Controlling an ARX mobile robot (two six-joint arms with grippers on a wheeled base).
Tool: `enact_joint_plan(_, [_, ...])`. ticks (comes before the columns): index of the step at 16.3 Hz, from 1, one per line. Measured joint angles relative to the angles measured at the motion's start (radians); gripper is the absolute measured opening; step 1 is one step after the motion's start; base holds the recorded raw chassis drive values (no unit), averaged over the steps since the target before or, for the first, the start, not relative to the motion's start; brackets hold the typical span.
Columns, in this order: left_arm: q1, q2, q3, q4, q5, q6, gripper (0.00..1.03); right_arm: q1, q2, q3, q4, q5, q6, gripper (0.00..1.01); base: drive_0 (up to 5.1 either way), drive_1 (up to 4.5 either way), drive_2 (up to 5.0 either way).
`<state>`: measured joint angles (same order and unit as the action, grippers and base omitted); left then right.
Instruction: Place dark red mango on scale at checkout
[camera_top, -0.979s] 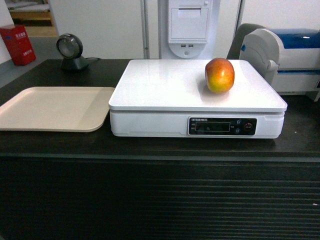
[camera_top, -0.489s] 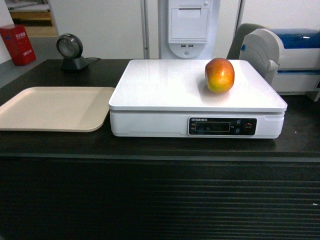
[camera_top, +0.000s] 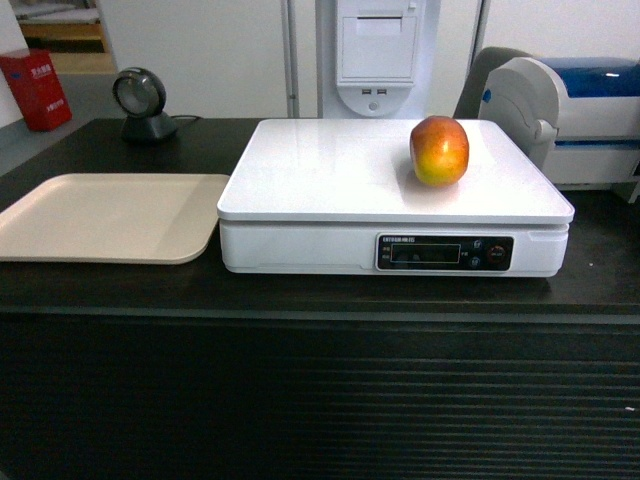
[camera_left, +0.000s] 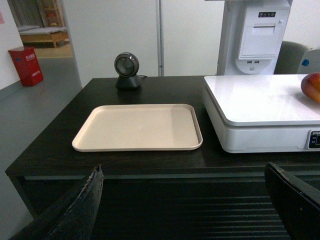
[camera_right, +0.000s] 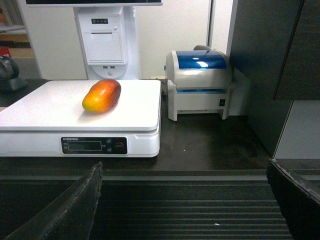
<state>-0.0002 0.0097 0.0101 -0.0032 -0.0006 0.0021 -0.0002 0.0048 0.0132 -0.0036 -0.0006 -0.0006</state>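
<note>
On the black worktop (camera_top: 120, 285) of the checkout stand a beige tray (camera_top: 105, 217), the white scale (camera_top: 390, 215) beside it, a round black scanner (camera_top: 140, 103) and a printer (camera_top: 575, 115).

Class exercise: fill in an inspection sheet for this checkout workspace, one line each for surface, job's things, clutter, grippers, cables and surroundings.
Surface: black-topped checkout counter with a slatted black front.
Job's things: glossy dark red mango lying on the large white electronic scale, right of centre.
Clutter: flat beige tray left of the scale; round black scanner behind it; white and blue label printer on the right.
Grippers: left gripper and right gripper open, holding nothing.
Cables: black cable at the back of the round scanner.
Surroundings: white receipt kiosk; red box on the floor.
</note>
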Motion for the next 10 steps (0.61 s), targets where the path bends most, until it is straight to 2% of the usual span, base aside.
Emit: enact_joint_plan(10, [0.000,0.000,0.000,0.000,0.000,0.000,0.98,0.000,0.000,0.000,0.000,0.000,0.000,0.98,0.0,0.00,0.0])
